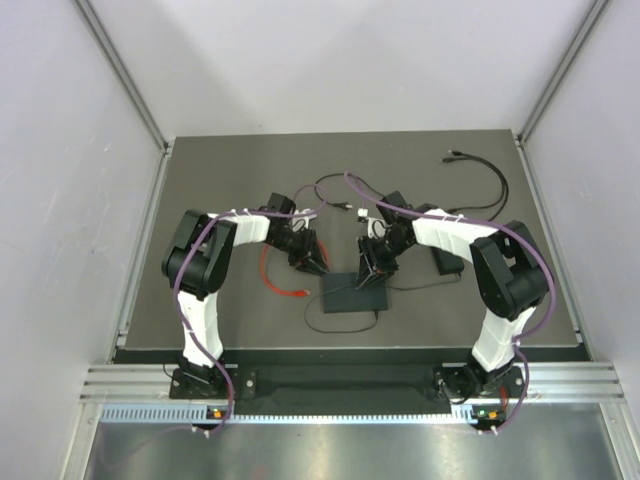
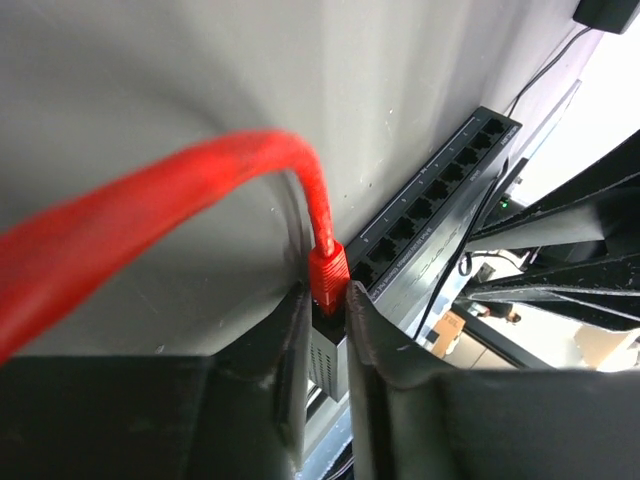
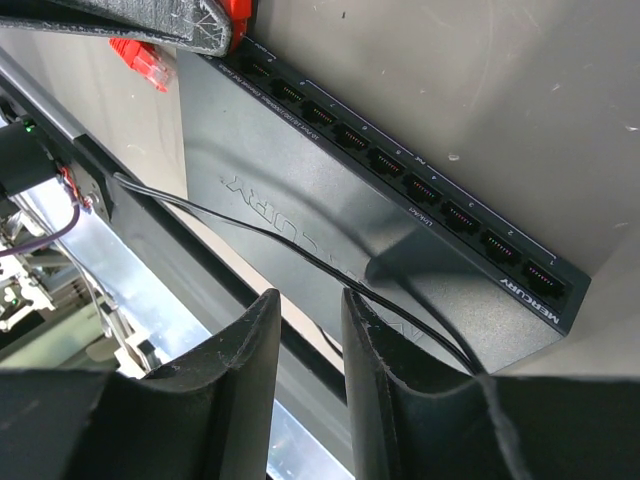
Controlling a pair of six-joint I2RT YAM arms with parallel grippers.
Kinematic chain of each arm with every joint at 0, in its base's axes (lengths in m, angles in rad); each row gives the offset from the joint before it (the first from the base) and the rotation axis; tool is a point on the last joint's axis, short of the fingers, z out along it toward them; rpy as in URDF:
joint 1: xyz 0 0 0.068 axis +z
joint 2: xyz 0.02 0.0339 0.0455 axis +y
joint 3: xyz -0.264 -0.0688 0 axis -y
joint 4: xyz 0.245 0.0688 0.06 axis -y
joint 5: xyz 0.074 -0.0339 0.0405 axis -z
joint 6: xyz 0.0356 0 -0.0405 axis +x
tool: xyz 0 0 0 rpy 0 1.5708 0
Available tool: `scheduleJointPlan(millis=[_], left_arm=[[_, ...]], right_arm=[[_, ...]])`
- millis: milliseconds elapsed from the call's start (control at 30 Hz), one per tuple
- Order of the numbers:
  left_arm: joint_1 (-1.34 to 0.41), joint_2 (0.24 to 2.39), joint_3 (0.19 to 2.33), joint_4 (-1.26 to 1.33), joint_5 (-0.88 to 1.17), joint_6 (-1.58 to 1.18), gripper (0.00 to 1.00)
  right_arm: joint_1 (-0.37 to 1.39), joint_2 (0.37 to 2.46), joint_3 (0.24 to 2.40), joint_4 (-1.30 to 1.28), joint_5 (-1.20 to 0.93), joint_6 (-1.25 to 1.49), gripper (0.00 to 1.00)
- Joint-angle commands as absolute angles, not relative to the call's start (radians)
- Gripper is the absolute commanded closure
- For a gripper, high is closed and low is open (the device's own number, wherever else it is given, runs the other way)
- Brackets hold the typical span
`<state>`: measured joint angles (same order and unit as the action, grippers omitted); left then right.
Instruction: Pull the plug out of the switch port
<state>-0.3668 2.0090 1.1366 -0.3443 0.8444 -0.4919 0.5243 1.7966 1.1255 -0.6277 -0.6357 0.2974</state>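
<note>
The switch (image 1: 355,293) is a flat dark grey box lying between my two grippers. In the left wrist view its row of sockets (image 2: 440,215) faces away from me. A red plug (image 2: 328,275) on a red cable (image 2: 200,190) sits in the end port. My left gripper (image 2: 327,300) is shut on that plug, one finger on each side. In the top view it (image 1: 312,262) is at the switch's far left corner. My right gripper (image 3: 310,310) has its jaws nearly together with nothing between them. It is low over the switch's top (image 3: 330,190) and shows in the top view (image 1: 372,272).
A thin black wire (image 3: 300,250) runs across the switch's top. The red cable's free end (image 1: 298,293) lies left of the switch. A black power adapter (image 1: 445,258) lies to the right under the right arm. Black cables (image 1: 480,165) trail at the back.
</note>
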Motion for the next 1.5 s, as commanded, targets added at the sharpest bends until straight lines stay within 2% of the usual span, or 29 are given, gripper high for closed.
scheduleJointPlan(millis=[0, 100, 200, 367, 700, 1000, 1200, 1267, 1467], left_arm=[[-0.365, 2.006, 1.111, -0.287, 0.825, -0.52, 0.79], [-0.365, 2.013, 1.092, -0.223, 0.848, -0.58, 0.87], [-0.365, 2.014, 1.083, -0.207, 0.848, -0.603, 1.0], [-0.365, 2.005, 1.062, -0.201, 0.825, -0.611, 1.0], [-0.387, 1.947, 1.003, -0.219, 0.565, -0.767, 1.0], [-0.413, 1.939, 0.971, -0.118, 0.545, -0.833, 1.0], [-0.411, 1.876, 0.95, -0.115, 0.419, -0.85, 1.0], [-0.411, 1.878, 0.953, -0.107, 0.414, -0.841, 1.0], [-0.408, 1.89, 0.904, 0.132, 0.578, -0.824, 1.0]], right_arm=[[0.543, 1.809, 1.123, -0.603, -0.634, 0.275, 0.69], [0.545, 1.815, 1.129, -0.604, -0.635, 0.275, 0.69], [0.546, 1.821, 1.14, -0.611, -0.632, 0.273, 0.69], [0.564, 1.827, 1.181, -0.633, -0.604, 0.259, 0.69], [0.618, 1.884, 1.33, -0.624, -0.552, 0.284, 0.69], [0.623, 1.96, 1.292, -0.537, -0.543, 0.345, 0.7], [0.63, 1.944, 1.226, -0.519, -0.519, 0.336, 0.71], [0.629, 1.945, 1.194, -0.509, -0.517, 0.334, 0.71], [0.629, 1.95, 1.132, -0.483, -0.515, 0.325, 0.71]])
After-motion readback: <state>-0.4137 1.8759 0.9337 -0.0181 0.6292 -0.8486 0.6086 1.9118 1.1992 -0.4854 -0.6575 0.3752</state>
